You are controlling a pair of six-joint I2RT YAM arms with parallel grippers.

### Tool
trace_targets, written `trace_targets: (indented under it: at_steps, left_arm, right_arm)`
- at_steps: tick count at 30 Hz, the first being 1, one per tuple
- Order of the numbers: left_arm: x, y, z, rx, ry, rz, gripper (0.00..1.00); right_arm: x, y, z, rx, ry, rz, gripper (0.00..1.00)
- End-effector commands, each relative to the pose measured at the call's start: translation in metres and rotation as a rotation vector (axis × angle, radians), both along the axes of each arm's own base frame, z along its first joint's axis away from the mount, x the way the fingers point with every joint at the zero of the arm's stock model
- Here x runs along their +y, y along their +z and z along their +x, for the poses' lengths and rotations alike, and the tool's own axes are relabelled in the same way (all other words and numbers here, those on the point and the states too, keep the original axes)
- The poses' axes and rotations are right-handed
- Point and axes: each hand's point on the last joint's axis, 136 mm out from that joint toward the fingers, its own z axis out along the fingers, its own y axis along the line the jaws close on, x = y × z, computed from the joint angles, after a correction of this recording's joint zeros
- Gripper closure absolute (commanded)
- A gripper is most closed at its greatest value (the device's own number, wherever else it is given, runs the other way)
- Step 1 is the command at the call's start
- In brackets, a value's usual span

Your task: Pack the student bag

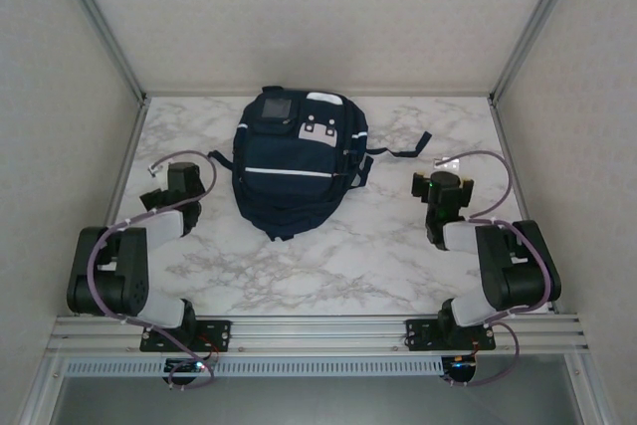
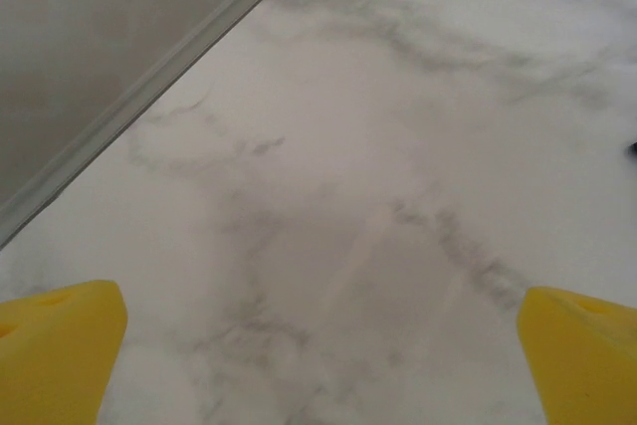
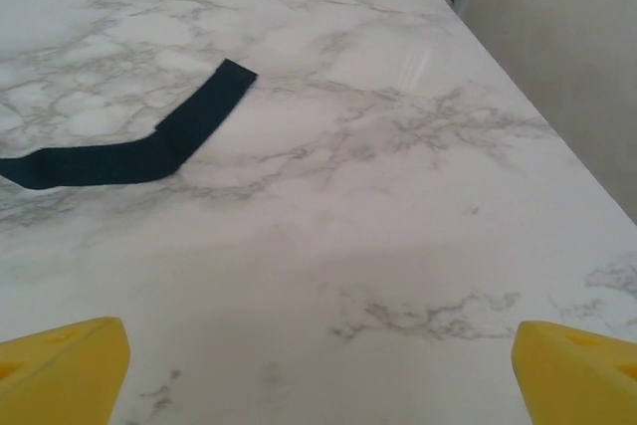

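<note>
Student bag [image 1: 297,161] is laid flat at 12 o'clock on the marble table [image 1: 398,266], contents not visible. Left gripper [image 2: 318,355] at its 9 o'clock and right gripper [image 3: 318,365] at its 3 o'clock are spread wide, nothing gripped; a dark strap [image 3: 149,151] is trailed toward the right one.

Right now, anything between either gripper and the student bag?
Nothing visible. Only marble table lies between the student bag and the left gripper or the right gripper, both open. The bag's own strap trails toward the right one.
</note>
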Motion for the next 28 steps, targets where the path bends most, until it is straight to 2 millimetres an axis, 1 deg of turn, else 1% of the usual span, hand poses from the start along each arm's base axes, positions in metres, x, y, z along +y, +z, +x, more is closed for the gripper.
trace_targets:
  at_steps: [1, 2, 3, 4, 5, 6, 7, 8, 10, 11, 12, 15, 28]
  left_arm:
    - [-0.022, 0.02, 0.031, -0.125, -0.162, -0.04, 0.0]
    - [-0.025, 0.021, 0.03, -0.14, -0.183, -0.04, 0.0]
    - [-0.027, 0.021, 0.027, -0.161, -0.199, -0.041, 0.0]
    - [-0.03, 0.023, 0.023, -0.189, -0.214, -0.034, 0.0]
    - [-0.034, 0.024, 0.019, -0.221, -0.227, -0.023, 0.0]
    - [-0.037, 0.024, 0.015, -0.246, -0.24, -0.012, 0.0]
    - [-0.046, 0.017, 0.014, -0.261, -0.286, -0.011, 0.0]
    - [-0.05, 0.019, 0.016, -0.312, -0.305, 0.033, 0.0]
    - [-0.055, 0.013, 0.014, -0.242, -0.307, 0.038, 0.0]
    - [-0.055, 0.016, 0.017, -0.28, -0.302, 0.057, 0.0]
    - [-0.054, 0.013, 0.016, -0.25, -0.299, 0.047, 0.0]
    - [-0.052, 0.012, 0.018, -0.235, -0.291, 0.035, 0.0]
    - [-0.051, 0.012, 0.02, -0.237, -0.3, 0.016, 0.0]
  right_arm:
    - [0.008, 0.008, 0.005, -0.061, 0.055, 0.074, 0.01]
    - [0.006, -0.001, 0.004, -0.064, 0.058, 0.099, 0.01]
    - [0.0, 0.003, 0.003, -0.123, 0.047, 0.106, 0.01]
    - [-0.001, 0.0, 0.0, -0.079, 0.037, 0.127, 0.01]
    - [-0.002, -0.001, 0.002, -0.088, 0.04, 0.115, 0.01]
    - [0.0, 0.003, 0.004, -0.096, 0.04, 0.11, 0.01]
    - [0.0, -0.002, 0.002, -0.074, 0.038, 0.111, 0.01]
    - [0.0, 0.001, 0.003, -0.088, 0.039, 0.107, 0.01]
    - [0.0, 0.0, 0.003, -0.087, 0.038, 0.106, 0.01]
    - [0.0, -0.001, 0.003, -0.078, 0.038, 0.11, 0.01]
    - [0.0, 0.0, 0.003, -0.085, 0.041, 0.107, 0.01]
    - [0.001, 0.0, 0.003, -0.08, 0.04, 0.105, 0.01]
    - [0.004, -0.001, 0.004, -0.075, 0.059, 0.103, 0.01]
